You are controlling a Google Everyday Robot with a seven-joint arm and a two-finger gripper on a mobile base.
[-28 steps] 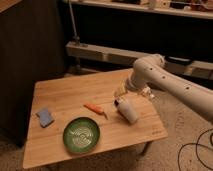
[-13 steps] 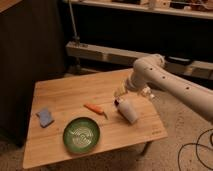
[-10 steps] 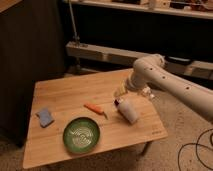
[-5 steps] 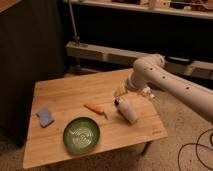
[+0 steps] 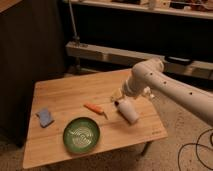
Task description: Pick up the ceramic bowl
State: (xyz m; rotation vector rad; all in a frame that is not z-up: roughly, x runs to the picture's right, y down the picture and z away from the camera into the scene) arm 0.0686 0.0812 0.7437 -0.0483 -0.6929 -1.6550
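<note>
The ceramic bowl (image 5: 81,134) is green with a pale spiral pattern inside. It sits upright near the front edge of the wooden table (image 5: 65,95), left of centre. My gripper (image 5: 120,96) hangs at the end of the white arm (image 5: 165,87) over the right part of the table, above the capped end of a lying white bottle (image 5: 128,110). It is well to the right of the bowl and behind it, not touching it.
An orange carrot-like piece (image 5: 95,109) lies between bowl and bottle. A blue sponge (image 5: 45,117) lies at the table's left side. Dark cabinet (image 5: 25,60) stands at left, a low shelf unit (image 5: 125,50) behind. A cable (image 5: 195,150) lies on the floor at right.
</note>
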